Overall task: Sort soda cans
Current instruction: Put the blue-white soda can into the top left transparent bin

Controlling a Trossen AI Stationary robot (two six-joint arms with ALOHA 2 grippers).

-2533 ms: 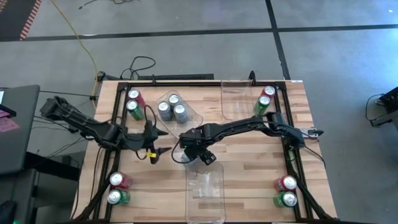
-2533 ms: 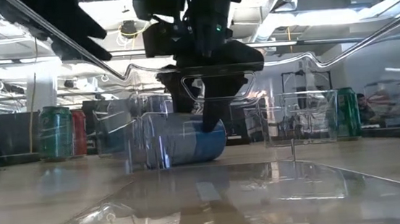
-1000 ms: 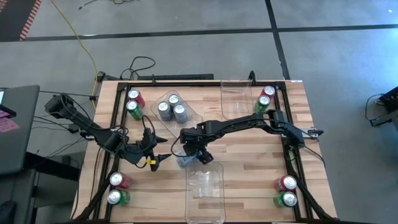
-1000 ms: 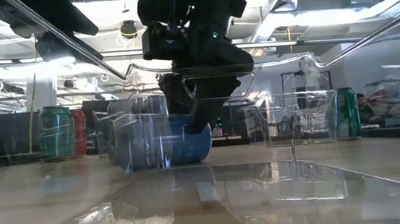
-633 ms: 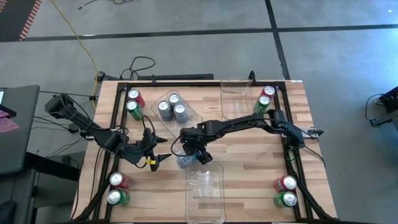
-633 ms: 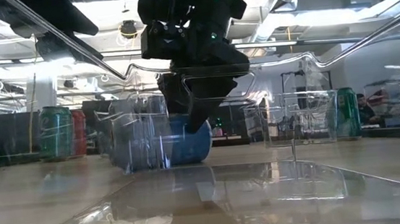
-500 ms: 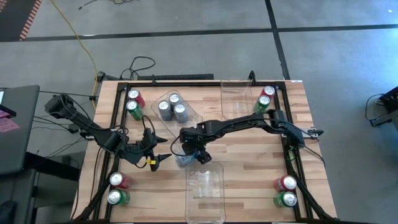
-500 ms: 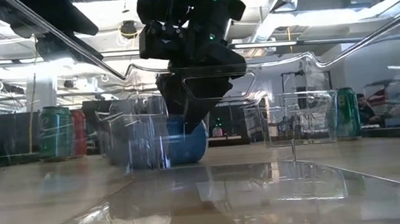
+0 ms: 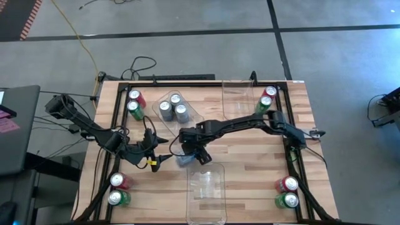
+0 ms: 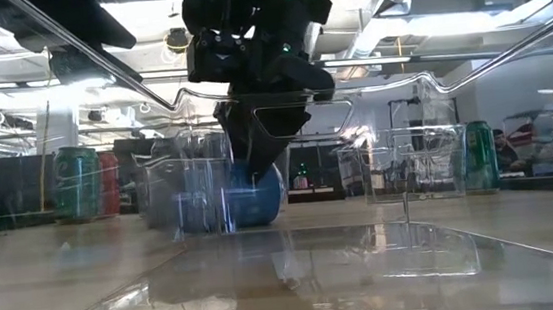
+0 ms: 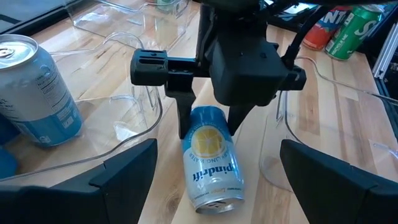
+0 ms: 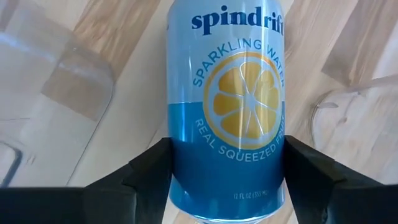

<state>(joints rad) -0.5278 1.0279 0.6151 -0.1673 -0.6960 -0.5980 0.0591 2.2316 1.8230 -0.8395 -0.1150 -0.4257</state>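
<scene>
fallen can [image 11: 212, 158]: silver-blue, lemon graphic, lying on its side on the wood at table centre, between the right arm's fingers
binned cans [image 9: 173, 107]: three silver-blue, upright, clustered in a clear bin at the back left of centre
back-left pair [image 9: 134, 103]: red + green, upright, touching
back-right pair [image 9: 267, 98]: red + green, upright
front-left pair [image 9: 117, 189]: red + green, upright
front-right pair [image 9: 288, 192]: red + green, upright
</scene>
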